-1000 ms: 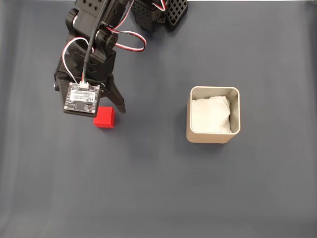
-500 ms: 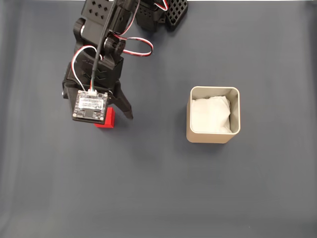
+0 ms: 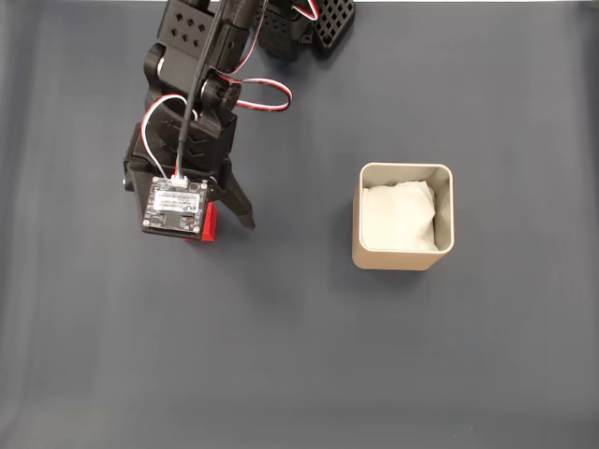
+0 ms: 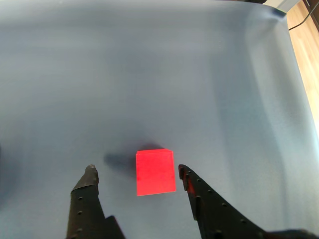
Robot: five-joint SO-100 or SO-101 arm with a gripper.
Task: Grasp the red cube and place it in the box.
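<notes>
A: What's changed in the last second?

B: The arm has swung over the cube (image 3: 210,224). In the fixed view it stood clear beside the wrist board a second ago; now only a red sliver shows past it.

A: And the gripper (image 4: 137,172)?

B: Spread wide, with the cube between the fingertips in the wrist view, close to the right finger (image 4: 187,181) and well off the left (nothing is touching it yet, as far as I can tell). I'd say it's lined up to close.

A: How does the cube look?

B: Bright red, matte, flat on the dark mat (image 3: 309,355). The box (image 3: 403,259) sits well off to the right, lined with white paper.
</notes>
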